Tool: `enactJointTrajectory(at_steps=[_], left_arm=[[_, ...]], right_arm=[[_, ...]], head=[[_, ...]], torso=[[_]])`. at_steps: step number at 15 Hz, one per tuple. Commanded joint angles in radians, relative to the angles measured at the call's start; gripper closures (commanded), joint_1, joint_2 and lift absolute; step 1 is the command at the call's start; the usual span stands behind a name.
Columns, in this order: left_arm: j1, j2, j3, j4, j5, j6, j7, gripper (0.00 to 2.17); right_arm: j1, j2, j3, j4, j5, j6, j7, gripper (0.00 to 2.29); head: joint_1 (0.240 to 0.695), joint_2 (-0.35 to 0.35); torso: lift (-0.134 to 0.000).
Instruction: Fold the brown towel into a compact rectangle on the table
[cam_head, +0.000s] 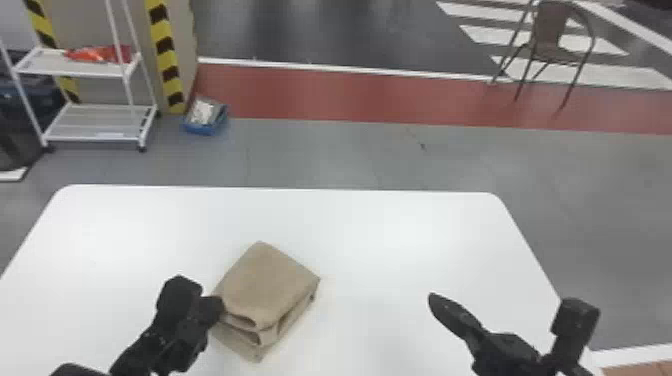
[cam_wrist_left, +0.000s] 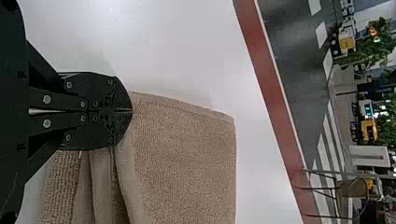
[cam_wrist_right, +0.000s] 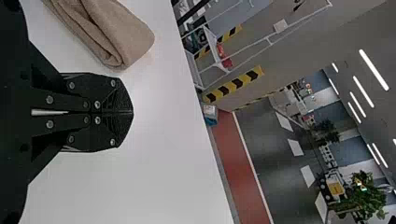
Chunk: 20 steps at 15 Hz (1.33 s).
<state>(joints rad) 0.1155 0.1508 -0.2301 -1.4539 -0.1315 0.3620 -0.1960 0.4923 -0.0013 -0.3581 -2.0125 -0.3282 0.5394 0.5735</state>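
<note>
The head camera is looking forward and down from well above the table (cam_head: 375, 225), toward twelve o'clock. The left wrist camera is peering closely over the towel (cam_head: 267, 285), facing roughly one o'clock and sharing the chair (cam_head: 549, 32) with the head view. The right wrist camera is facing roughly eleven o'clock, low and near, sharing the white rack (cam_head: 95, 122). All three are taking in table, towel and red strip (cam_head: 350, 95).
</note>
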Motion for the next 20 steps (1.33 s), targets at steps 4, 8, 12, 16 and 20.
enactJointTrajectory(at_steps=[4, 8, 12, 16, 20], left_arm=[[0.148, 0.006, 0.063, -0.215, 0.036, 0.134, 0.0, 1.63], [0.205, 0.006, 0.118, -0.388, 0.121, 0.199, -0.016, 1.63], [0.181, 0.007, 0.143, -0.364, 0.115, 0.196, -0.023, 1.63], [0.138, 0.033, 0.144, -0.22, 0.104, 0.113, -0.017, 1.63], [0.176, 0.046, 0.146, -0.247, 0.104, 0.125, -0.023, 1.63]], right_arm=[[-0.003, 0.0, -0.001, 0.011, -0.014, 0.003, 0.003, 1.42], [-0.008, 0.001, 0.004, 0.024, -0.014, 0.0, 0.003, 1.42], [-0.008, 0.002, 0.001, 0.037, -0.014, -0.003, 0.014, 1.42], [-0.009, 0.002, 0.001, 0.04, -0.014, -0.006, 0.017, 1.42], [-0.011, 0.002, 0.001, 0.038, -0.015, -0.006, 0.022, 1.42]], head=[[0.695, -0.142], [0.695, -0.132], [0.695, -0.123], [0.695, -0.086], [0.695, -0.065]], torso=[[0.0], [0.0], [0.0], [0.0], [0.0]])
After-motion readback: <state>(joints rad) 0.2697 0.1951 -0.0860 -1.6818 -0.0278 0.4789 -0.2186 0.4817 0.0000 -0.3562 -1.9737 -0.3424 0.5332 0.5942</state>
